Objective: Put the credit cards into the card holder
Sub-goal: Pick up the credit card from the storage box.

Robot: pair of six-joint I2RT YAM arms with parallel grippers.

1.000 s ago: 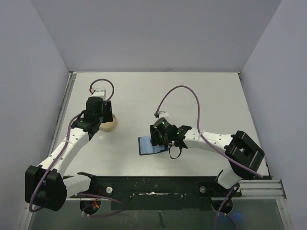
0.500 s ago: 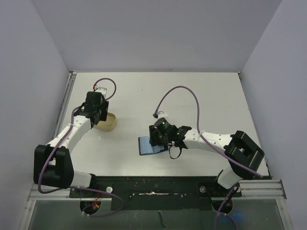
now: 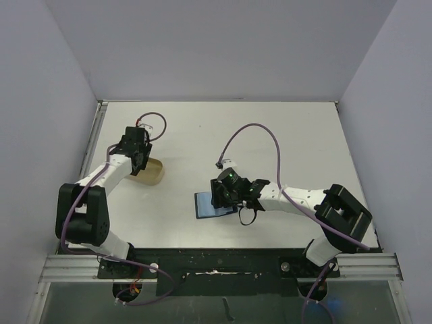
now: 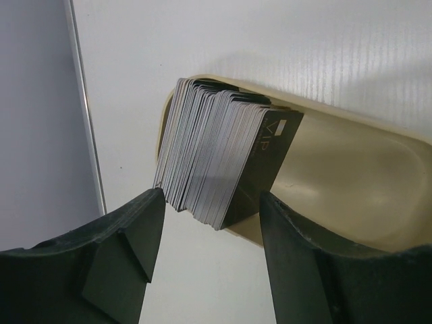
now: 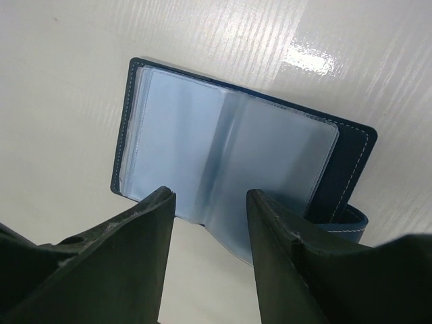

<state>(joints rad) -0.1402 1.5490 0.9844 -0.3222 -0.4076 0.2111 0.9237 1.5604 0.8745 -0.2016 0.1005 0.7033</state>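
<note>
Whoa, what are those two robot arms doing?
They are getting ready to put cards into a little wallet. The left pincer is open just short of a stack of credit cards standing in a beige tray, and does not look closed on them yet. The right pincer is open too, just above the blue card holder, which lies opened out on the table. No card shows in its clear pockets.

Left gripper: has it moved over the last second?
Yes. In the top view the left gripper has shifted toward the table's far-left corner, uncovering more of the beige tray, which has stayed put.
</note>
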